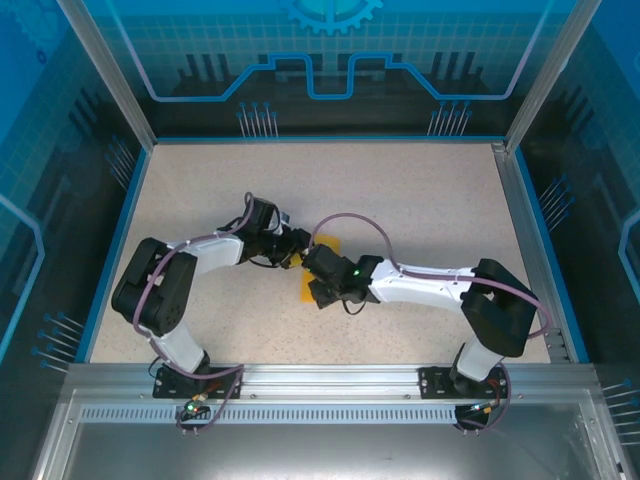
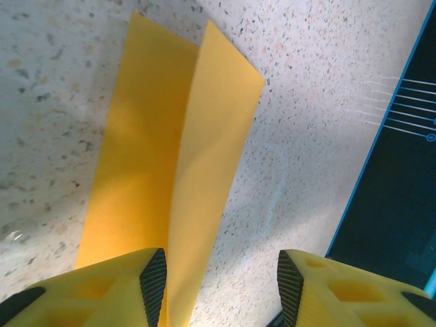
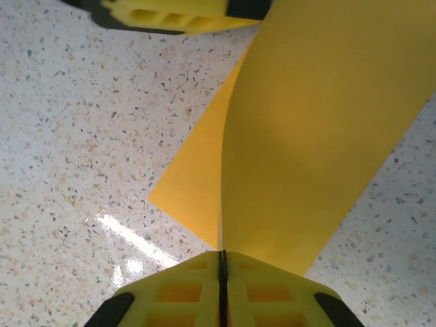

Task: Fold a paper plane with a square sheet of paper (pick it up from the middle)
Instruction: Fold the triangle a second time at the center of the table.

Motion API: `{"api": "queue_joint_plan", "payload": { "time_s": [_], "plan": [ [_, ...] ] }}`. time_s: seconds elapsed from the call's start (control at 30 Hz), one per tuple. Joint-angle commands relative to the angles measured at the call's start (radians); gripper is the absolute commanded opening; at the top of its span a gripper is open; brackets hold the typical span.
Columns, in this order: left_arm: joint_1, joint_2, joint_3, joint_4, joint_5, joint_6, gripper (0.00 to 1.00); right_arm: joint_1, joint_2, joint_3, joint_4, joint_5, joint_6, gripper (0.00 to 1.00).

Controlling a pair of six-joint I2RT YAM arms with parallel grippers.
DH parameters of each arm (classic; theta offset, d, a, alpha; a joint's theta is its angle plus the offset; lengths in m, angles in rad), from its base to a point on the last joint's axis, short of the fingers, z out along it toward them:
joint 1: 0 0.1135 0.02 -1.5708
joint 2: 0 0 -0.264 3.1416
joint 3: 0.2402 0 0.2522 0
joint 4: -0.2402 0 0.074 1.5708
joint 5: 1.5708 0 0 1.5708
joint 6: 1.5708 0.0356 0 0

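Observation:
The square sheet of paper (image 1: 329,244) is orange-yellow and creased lengthwise, held up off the speckled table between the two arms at mid-table. My right gripper (image 3: 221,262) is shut on the paper's (image 3: 306,136) centre crease, with one flap curling up to the right and the other flap lower to the left. My left gripper (image 2: 221,283) stands open; the paper (image 2: 170,157) runs past its left fingertip (image 2: 154,279) and lies partly in the gap without being pinched. In the top view the left gripper (image 1: 297,244) and the right gripper (image 1: 312,262) nearly meet at the sheet.
The speckled tabletop (image 1: 420,200) spreads wide around the arms. A blue border (image 2: 368,177) marks the table edge well away from the left gripper. Aluminium frame posts (image 1: 105,70) and blue panels enclose the cell.

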Motion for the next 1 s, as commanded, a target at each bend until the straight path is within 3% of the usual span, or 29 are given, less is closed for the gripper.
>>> {"api": "queue_joint_plan", "payload": {
  "time_s": [0.0,0.27,0.6,0.97],
  "plan": [
    [-0.004,-0.043,0.014,-0.076,-0.05,0.03,0.51,-0.051,-0.038,-0.049,0.132,-0.179,-0.023,0.09],
    [-0.012,-0.086,0.008,-0.133,-0.076,0.065,0.51,-0.185,-0.041,-0.116,0.223,-0.397,-0.062,0.09],
    [-0.043,-0.126,-0.012,-0.173,-0.088,0.086,0.5,-0.318,0.0,-0.123,0.194,-0.632,-0.155,0.11],
    [-0.067,-0.134,-0.004,-0.196,-0.093,0.103,0.49,-0.376,0.052,-0.043,0.025,-0.595,-0.216,0.12]
  ]
}}
